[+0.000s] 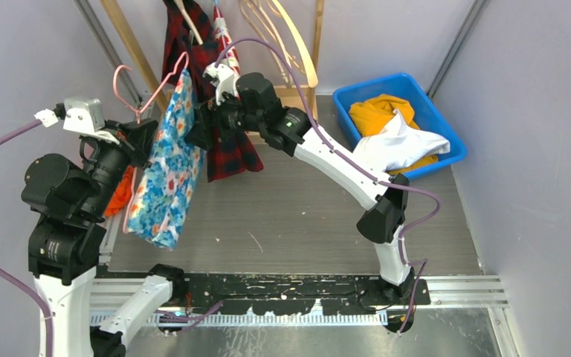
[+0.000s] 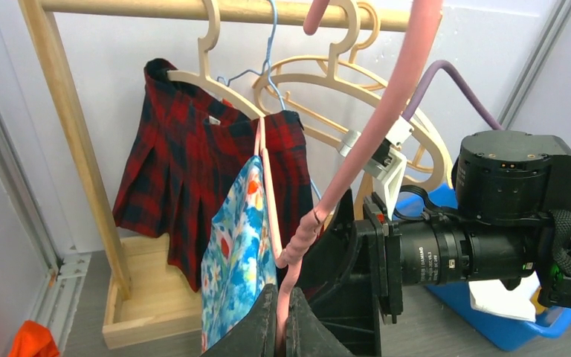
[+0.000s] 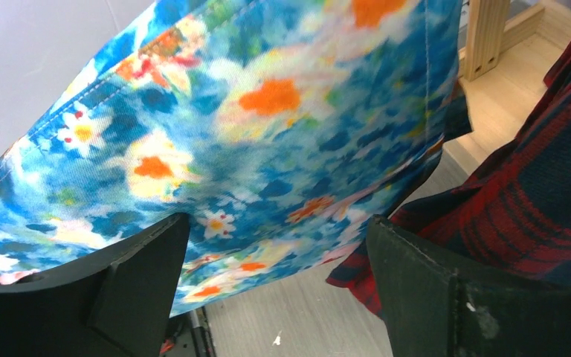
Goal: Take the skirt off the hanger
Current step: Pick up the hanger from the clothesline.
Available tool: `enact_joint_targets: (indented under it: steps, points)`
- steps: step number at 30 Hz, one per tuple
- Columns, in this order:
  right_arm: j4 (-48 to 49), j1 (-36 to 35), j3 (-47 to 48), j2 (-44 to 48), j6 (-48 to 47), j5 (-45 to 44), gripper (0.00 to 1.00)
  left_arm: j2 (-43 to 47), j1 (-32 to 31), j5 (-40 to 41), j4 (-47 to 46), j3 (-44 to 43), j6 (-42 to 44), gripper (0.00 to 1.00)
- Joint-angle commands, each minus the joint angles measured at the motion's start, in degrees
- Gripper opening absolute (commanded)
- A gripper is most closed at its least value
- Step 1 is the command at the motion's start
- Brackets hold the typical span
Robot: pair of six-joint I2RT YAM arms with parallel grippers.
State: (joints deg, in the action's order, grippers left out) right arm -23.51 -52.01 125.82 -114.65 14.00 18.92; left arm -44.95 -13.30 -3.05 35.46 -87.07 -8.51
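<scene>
A blue floral skirt (image 1: pixel 165 178) hangs from a pink hanger (image 1: pixel 135 104) held off the rack at the left. My left gripper (image 2: pixel 281 327) is shut on the pink hanger's rod (image 2: pixel 372 126), with the skirt (image 2: pixel 232 253) hanging just right of the fingers. My right gripper (image 1: pixel 195 128) is open beside the skirt's upper right edge. In the right wrist view the skirt (image 3: pixel 253 141) fills the frame above the open gripper (image 3: pixel 275 275), its fingers spread on either side of the hem.
A red plaid skirt (image 1: pixel 227 149) hangs on the wooden rack (image 2: pixel 74 149) behind, with empty wooden hangers (image 1: pixel 286 37). A blue bin (image 1: pixel 446 134) of clothes sits at the back right. An orange cloth (image 1: pixel 119 193) lies by the left arm.
</scene>
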Motion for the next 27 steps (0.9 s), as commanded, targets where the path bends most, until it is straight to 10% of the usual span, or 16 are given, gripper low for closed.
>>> enact_joint_targets:
  steps: [1,9,16,27]
  points:
    - [4.38,0.2,3.32,-0.02,-1.23,1.27,0.99,-0.18,-0.61,0.62,-1.42,-3.07,1.2,0.0]
    - [17.29,0.25,3.24,-5.7,10.24,14.05,0.86,-0.56,-1.02,0.86,0.87,-4.06,1.31,0.0]
    - [24.01,0.98,-1.16,-5.24,17.79,18.59,0.03,-0.79,-0.97,1.66,1.81,-3.95,1.57,0.0]
    - [11.8,5.56,-4.84,5.88,8.97,10.93,0.01,-2.22,-0.98,2.41,1.51,-3.43,2.74,0.0]
